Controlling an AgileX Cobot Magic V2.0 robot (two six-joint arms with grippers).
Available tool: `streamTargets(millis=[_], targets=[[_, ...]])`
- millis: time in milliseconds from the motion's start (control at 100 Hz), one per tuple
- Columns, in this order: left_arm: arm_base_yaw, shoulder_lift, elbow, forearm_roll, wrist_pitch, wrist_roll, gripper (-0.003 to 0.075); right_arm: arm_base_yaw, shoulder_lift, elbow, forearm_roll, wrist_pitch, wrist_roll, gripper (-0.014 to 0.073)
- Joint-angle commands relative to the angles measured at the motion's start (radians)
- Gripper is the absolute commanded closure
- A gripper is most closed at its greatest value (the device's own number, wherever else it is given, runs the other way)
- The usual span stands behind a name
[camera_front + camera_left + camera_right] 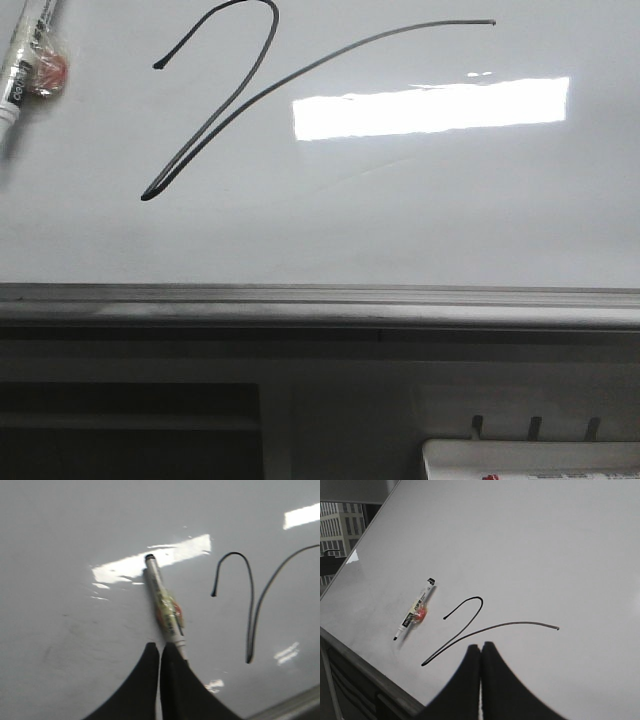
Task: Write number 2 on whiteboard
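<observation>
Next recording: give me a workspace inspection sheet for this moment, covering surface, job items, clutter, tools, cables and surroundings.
Surface: whiteboard, glossy, lying flat, a grey rail along its near edge; bright light reflection on it.
Job's things: number 2 drawn in thin black line, with hooked top, slanted stroke to a sharp point and long curved tail. Marker lies loose on the board beside the figure, not touching the line.
Clutter: nothing seen on the board besides the marker.
Tools: left tool shut, empty, its tips well above the board; right tool shut, empty, over the board near the figure.
Cables: nothing seen.
Surroundings: dark grey panelled furniture beyond the rail; a white tray edge there.
</observation>
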Motion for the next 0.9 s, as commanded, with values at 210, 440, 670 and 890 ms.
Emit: streamTargets(millis=[210, 440, 670, 890], targets=[[0.110, -0.046, 0.211, 0.264, -0.210, -0.393, 0.0741, -0.003, 0.009, -0.024, 0.008, 0.025, -0.009, 0.0665], [0.117, -0.046, 0.213, 0.263, 0.033, -0.393, 0.0741, -0.003, 0.009, -0.024, 0.008, 0.022, -0.009, 0.0665], [0.117, -0.046, 0.213, 0.158, 0.068, -0.403, 0.0741, -0.003, 0.009, -0.024, 0.008, 0.019, -0.009, 0.0665], [0.117, -0.046, 0.213, 0.158, 0.068, -0.403, 0.0741, -0.003, 0.009, -0.024, 0.008, 0.019, -0.009, 0.0665]])
